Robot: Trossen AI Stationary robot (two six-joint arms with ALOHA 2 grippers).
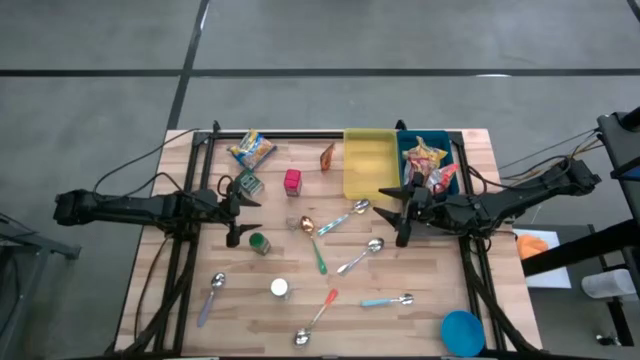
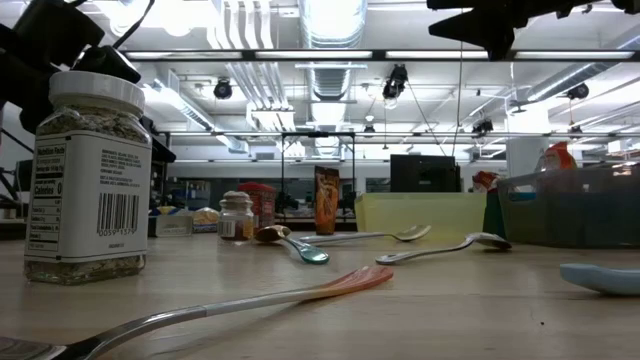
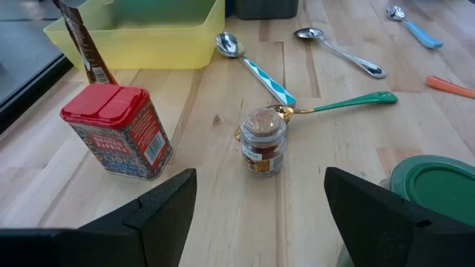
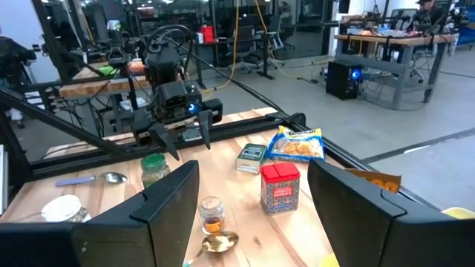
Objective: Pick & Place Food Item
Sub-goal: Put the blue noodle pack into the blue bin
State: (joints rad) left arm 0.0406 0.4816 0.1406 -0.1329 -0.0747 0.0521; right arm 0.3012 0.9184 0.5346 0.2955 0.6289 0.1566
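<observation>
Food items stand on the wooden table: a red tin (image 1: 292,181), a small spice jar (image 3: 262,141), a green-lidded jar (image 1: 259,243), a white-lidded herb jar (image 2: 88,180), a yellow snack bag (image 1: 250,150) and a green tin (image 4: 251,156). My left gripper (image 3: 260,215) is open at the table's left, low over the wood, with the small spice jar ahead of its fingers and the red tin (image 3: 115,130) beside that. My right gripper (image 1: 395,212) is open and held level above the table at the right, in front of the blue bin (image 1: 452,185).
A yellow bin (image 1: 368,165) and the blue bin, which holds snack packets, stand at the far edge. Several spoons (image 1: 345,215) lie scattered across the middle and near part of the table. A blue bowl (image 1: 462,330) sits at the near right corner.
</observation>
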